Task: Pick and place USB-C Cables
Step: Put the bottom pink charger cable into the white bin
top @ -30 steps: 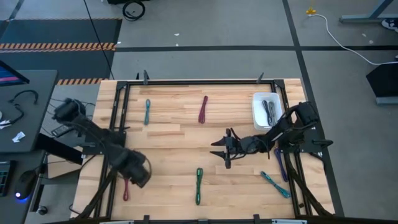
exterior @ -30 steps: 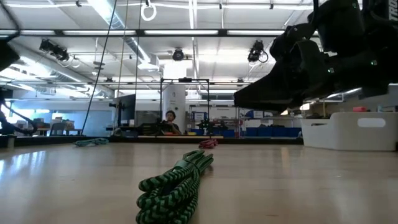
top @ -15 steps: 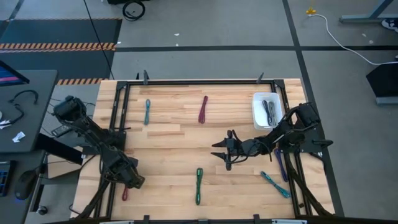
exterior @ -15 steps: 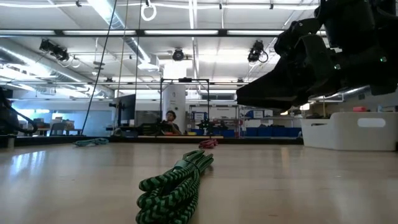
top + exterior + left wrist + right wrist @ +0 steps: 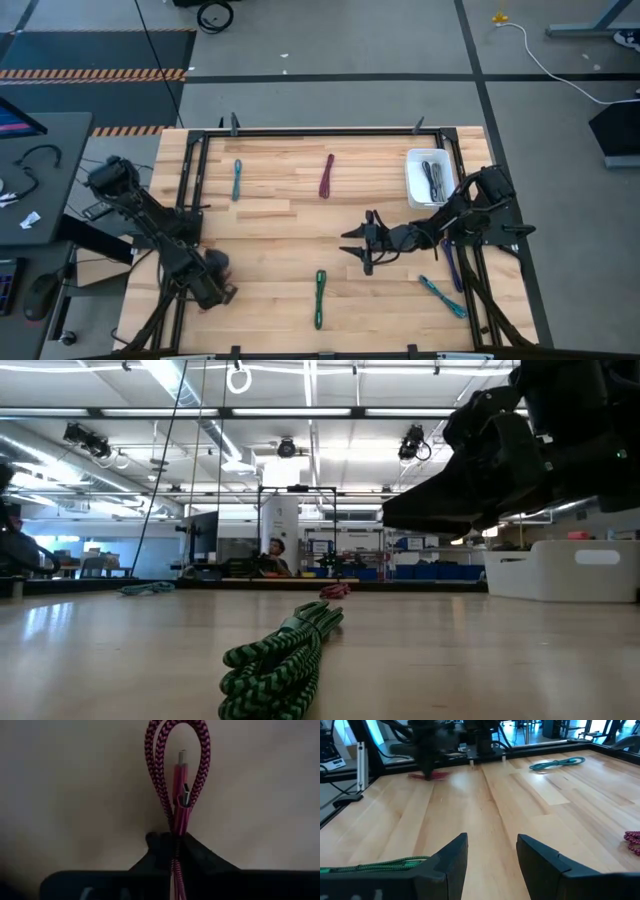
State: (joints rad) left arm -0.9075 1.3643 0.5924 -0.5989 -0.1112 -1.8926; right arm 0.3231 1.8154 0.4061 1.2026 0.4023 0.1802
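Pale butcher-block wood makes up your tabletop [image 5: 280,225], planked in long strips and ringed by a black metal frame; no writing or brand mark can be read on anything. Take the white plastic bin [image 5: 430,178] at the far right corner as your landmark: it is a rounded rectangle and already holds dark cable bundles. Your left end effector [image 5: 172,845] sits at the near corner diagonally opposite the bin, clenched on a red cable [image 5: 176,780], whose braided weave and bare metal plug show clearly in the left wrist view. Your right end effector [image 5: 362,243] hovers over the wood a little nearer than the bin and toward the middle, fingers spread and holding nothing. A green cable [image 5: 319,297] of braided cord lies near the front edge, well apart from the bin. A maroon cable [image 5: 326,175] lies level with the bin toward the middle, and a teal cable [image 5: 237,180] farther along. Another teal cable [image 5: 443,296] and a purple cable [image 5: 449,262] lie in front of the bin.
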